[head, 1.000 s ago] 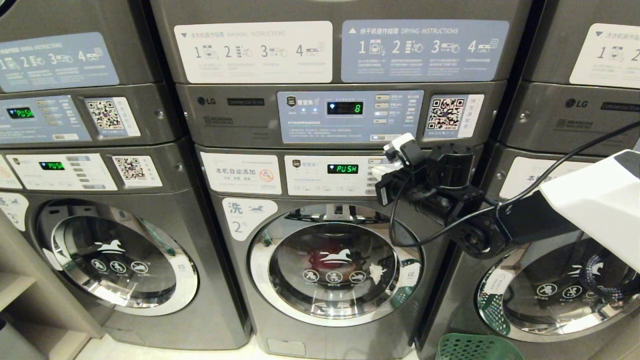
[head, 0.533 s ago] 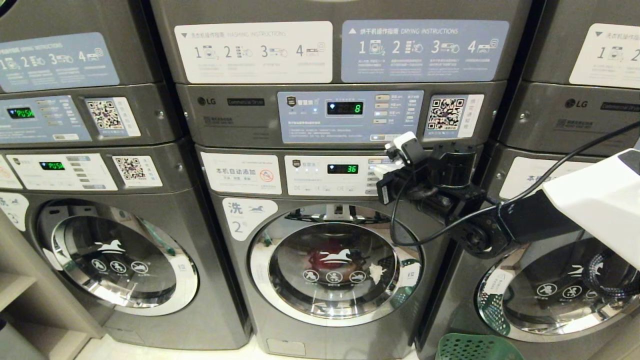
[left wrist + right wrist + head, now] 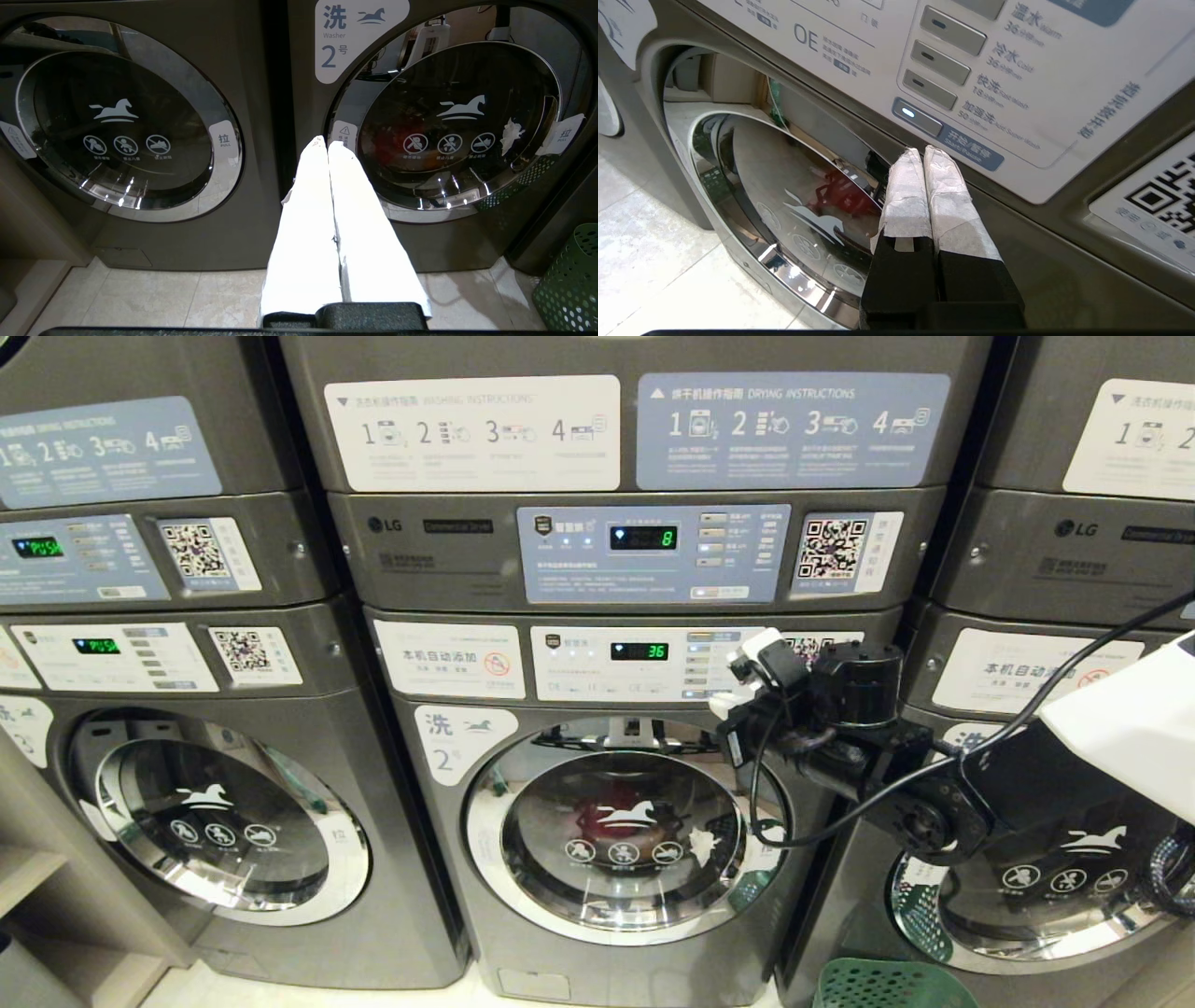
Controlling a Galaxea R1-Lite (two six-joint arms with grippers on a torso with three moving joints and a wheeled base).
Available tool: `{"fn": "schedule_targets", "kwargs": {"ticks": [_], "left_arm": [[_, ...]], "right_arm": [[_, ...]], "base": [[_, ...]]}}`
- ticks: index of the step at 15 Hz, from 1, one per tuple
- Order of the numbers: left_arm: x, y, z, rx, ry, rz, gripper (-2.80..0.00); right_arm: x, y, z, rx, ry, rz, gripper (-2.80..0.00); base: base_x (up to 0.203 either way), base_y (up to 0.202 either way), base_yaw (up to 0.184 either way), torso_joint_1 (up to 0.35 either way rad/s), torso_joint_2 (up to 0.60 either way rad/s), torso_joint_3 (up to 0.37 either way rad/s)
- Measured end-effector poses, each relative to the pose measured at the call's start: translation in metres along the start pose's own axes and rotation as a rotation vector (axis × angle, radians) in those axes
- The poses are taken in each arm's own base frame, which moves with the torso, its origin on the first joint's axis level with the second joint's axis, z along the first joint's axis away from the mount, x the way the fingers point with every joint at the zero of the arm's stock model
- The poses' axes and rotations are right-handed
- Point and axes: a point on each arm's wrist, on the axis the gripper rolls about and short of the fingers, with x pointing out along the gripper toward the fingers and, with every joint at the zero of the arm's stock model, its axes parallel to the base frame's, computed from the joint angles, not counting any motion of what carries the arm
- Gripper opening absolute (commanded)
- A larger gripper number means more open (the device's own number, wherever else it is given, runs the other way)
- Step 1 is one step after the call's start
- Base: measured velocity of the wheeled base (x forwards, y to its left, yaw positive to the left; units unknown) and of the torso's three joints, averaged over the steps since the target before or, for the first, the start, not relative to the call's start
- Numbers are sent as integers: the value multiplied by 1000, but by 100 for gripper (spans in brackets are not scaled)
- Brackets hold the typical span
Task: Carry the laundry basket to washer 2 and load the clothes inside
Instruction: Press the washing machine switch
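Washer 2 (image 3: 451, 742) stands in the middle with its round glass door (image 3: 625, 835) closed and its panel display reading 36. The clothes (image 3: 597, 817) show as a red patch behind the glass, also as a red patch (image 3: 840, 196) in the right wrist view. My right gripper (image 3: 726, 703) is shut and empty, hovering just off the panel's right end, its tips (image 3: 923, 151) slightly below the lit start button (image 3: 920, 116). The laundry basket (image 3: 887, 985) stands on the floor at the washer's lower right. My left gripper (image 3: 327, 142) is shut, empty, low before the washers.
Like washers flank it, one on the left (image 3: 215, 812) and one on the right (image 3: 1046, 877), with dryers stacked above. A shelf unit (image 3: 37, 896) stands at the far left. The right arm's cable (image 3: 775, 784) hangs in front of washer 2's door rim.
Washer 2's display went from PUSH to 36. My right gripper has drawn back from the panel, down and to the right. The left arm has not moved.
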Motion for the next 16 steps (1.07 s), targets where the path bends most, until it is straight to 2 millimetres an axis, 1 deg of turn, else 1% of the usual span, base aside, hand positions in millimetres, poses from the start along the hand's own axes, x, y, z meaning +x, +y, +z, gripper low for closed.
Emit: {"fn": "schedule_targets", "kwargs": {"ticks": [3,7,10,16], "left_arm": [[0,0,0,0,0,0,-280],[0,0,0,0,0,0,-280],[0,0,0,0,0,0,-280],[0,0,0,0,0,0,-280]], "right_arm": [[1,6,-2,-2,3,13,-280],[9,9,-6,-3,-8,12,-280],[15,8,-9,-3,-7,7,-280],[26,8,-8,-2,-25,-1,-280]], "base": [[0,0,0,0,0,0],[0,0,0,0,0,0],[0,0,0,0,0,0],[0,0,0,0,0,0]]}}
